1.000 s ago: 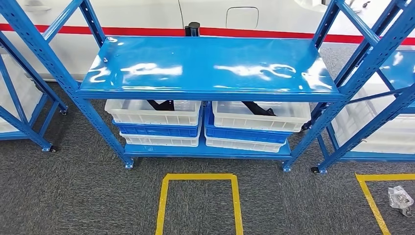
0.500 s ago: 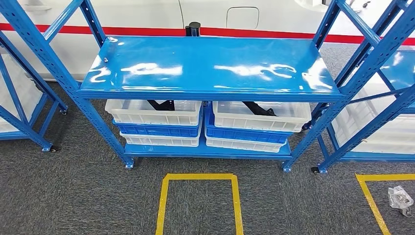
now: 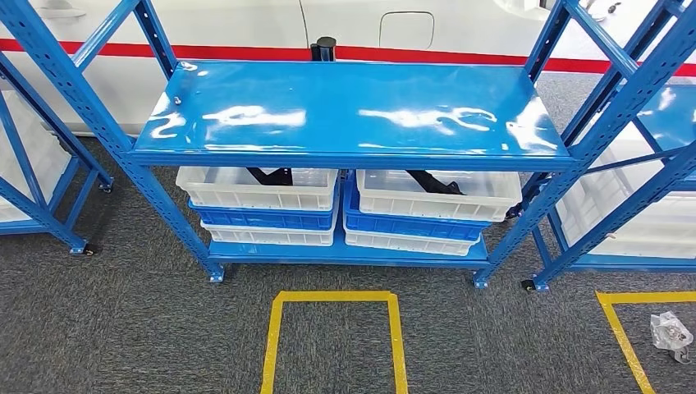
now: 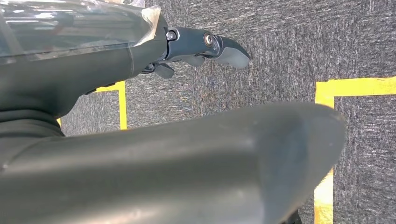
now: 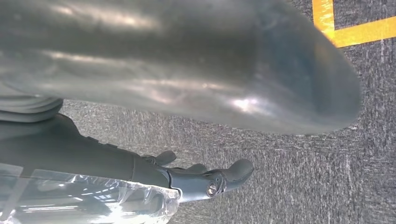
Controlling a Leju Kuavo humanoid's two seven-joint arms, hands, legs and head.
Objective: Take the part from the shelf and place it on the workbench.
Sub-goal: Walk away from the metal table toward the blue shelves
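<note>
Nothing had shifted since the earlier frames, operator: your head view held the same glossy blue steel shelf unit (image 3: 353, 111) on grey carpet. You had two black angular metal parts (image 3: 271, 175) lying in the white plastic crates (image 3: 258, 190) on the lower tier, one in each, the right crate's part (image 3: 433, 181) likewise untouched. Your left hand (image 4: 201, 49) hung above the carpet beside yellow floor tape (image 4: 122, 103), fingers spread and holding nothing. Your right hand (image 5: 205, 179) matched it, empty and unclenched.
</note>
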